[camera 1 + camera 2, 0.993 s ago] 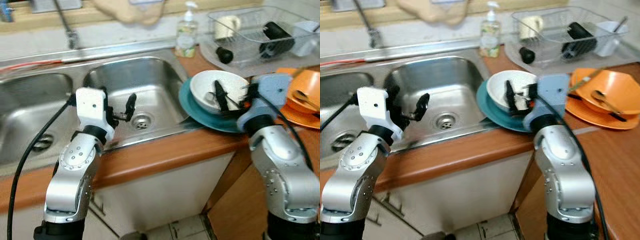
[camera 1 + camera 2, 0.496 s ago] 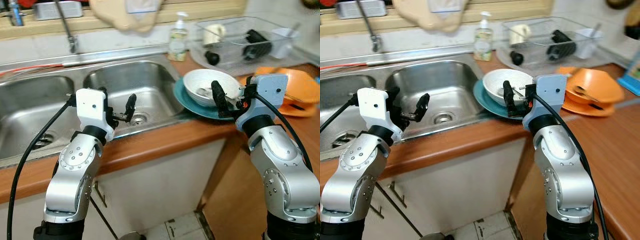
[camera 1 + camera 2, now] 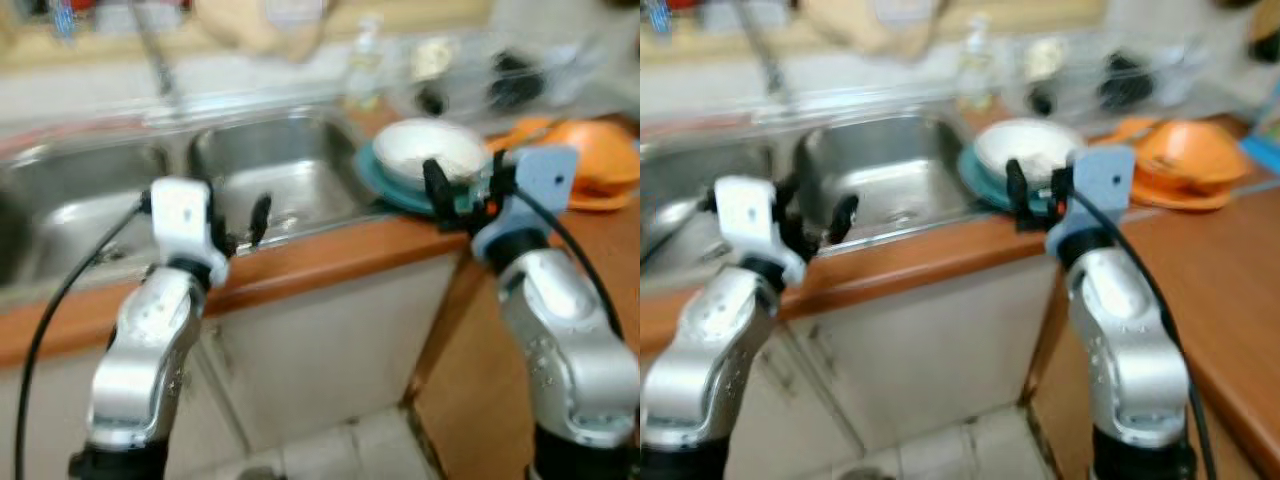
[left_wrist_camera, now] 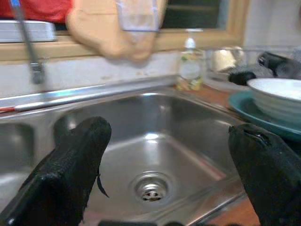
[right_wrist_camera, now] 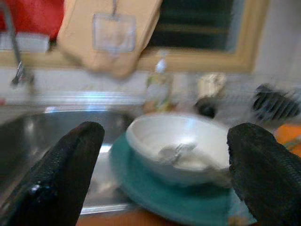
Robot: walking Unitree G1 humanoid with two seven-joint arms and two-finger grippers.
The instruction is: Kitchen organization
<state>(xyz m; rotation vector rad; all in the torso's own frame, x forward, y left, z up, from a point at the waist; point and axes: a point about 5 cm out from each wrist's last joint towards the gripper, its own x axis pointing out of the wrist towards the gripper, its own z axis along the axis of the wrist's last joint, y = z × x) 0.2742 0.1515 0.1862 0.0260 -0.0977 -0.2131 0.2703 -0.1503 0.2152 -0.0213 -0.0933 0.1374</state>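
A white bowl (image 3: 430,150) with a utensil (image 5: 174,151) in it sits on a teal plate (image 3: 385,188) on the wooden counter, just right of the steel sink (image 3: 270,170). My right gripper (image 3: 460,195) hovers open at the counter's front edge, just short of the bowl (image 5: 178,141) and plate (image 5: 188,202), holding nothing. My left gripper (image 3: 240,222) is open and empty in front of the right basin, facing its drain (image 4: 151,187). Both eye views are blurred.
Orange bowls (image 3: 590,165) are stacked right of the plate. Behind them stands a wire dish rack (image 3: 500,75) with dark items and a soap bottle (image 4: 190,66). A faucet (image 4: 28,42) rises over the sink, and a tan cloth (image 5: 108,37) hangs above. Cabinet doors lie below the counter.
The whole picture has shifted and blurred, so the camera moved; the counter now sits higher and farther off. Both arms keep the same pose with open grippers.
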